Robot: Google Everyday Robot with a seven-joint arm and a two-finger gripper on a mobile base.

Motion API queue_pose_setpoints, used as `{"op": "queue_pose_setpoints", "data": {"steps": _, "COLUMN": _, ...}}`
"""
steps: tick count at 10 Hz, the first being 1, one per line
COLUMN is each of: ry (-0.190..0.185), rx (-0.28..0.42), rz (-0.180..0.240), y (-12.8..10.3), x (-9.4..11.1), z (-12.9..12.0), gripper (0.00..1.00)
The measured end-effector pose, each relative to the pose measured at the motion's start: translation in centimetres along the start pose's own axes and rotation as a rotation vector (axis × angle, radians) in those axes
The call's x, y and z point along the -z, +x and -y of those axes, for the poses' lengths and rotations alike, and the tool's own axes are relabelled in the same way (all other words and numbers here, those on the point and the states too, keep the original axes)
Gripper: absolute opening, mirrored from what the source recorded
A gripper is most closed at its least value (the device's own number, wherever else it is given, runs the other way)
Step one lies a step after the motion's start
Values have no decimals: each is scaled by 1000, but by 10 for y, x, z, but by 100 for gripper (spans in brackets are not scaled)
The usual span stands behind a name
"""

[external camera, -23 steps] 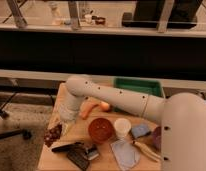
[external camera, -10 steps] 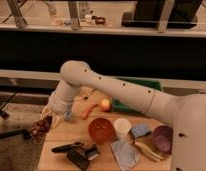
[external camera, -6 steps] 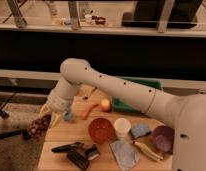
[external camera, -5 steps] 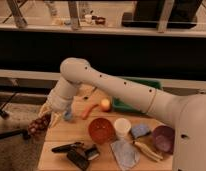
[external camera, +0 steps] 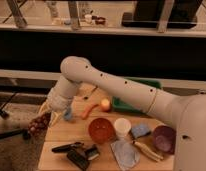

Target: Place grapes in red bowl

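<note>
Off the left edge of the bench (external camera: 61,132), at 9 o'clock from the red bowl (external camera: 101,130): pincer (external camera: 49,115) clenched on the grapes (external camera: 39,124). The bunch hangs at its lower left, clear of the bench top, well apart from the bowl. The white arm (external camera: 121,90) comes in from 3 o'clock, passes over the back of the bench, and bends down at the elbow to the pincer. The red bowl sits upright mid-bench, nothing visible in it. White cup (external camera: 122,126) is just beside it at 3 o'clock. Orange carrot piece (external camera: 88,111) is at 11 o'clock from the bowl, a small yellow fruit (external camera: 105,104) at 12. Purple bowl (external camera: 163,138) is farther out at 3 o'clock, blue sponge (external camera: 141,130) between it and the cup. Green tray (external camera: 133,106) is at 1 o'clock, partly under the arm. Grey cloth (external camera: 125,153) is at 5 o'clock, black tools (external camera: 78,151) at 7.
</note>
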Motion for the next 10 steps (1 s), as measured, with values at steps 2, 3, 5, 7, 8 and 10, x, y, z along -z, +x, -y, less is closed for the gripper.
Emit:
{"op": "queue_pose_setpoints", "data": {"steps": 2, "ry": 4, "rx": -6, "rz": -1, "y": 5, "x": 4, "z": -1, "gripper": 0}}
{"op": "queue_pose_setpoints", "data": {"steps": 3, "ry": 5, "rx": -9, "rz": 0, "y": 7, "x": 5, "z": -2, "gripper": 0}}
{"op": "queue_pose_setpoints", "data": {"steps": 5, "ry": 11, "rx": -13, "rz": 1, "y": 9, "x": 10, "z": -4, "gripper": 0}}
{"op": "queue_pose_setpoints", "data": {"steps": 7, "ry": 18, "rx": -16, "rz": 3, "y": 13, "x": 16, "z": -9, "gripper": 0}}
{"op": "queue_pose_setpoints", "data": {"steps": 8, "ry": 22, "rx": -17, "rz": 2, "y": 14, "x": 21, "z": -12, "gripper": 0}}
{"op": "queue_pose_setpoints", "data": {"steps": 10, "ry": 31, "rx": -23, "rz": 2, "y": 19, "x": 28, "z": -17, "gripper": 0}}
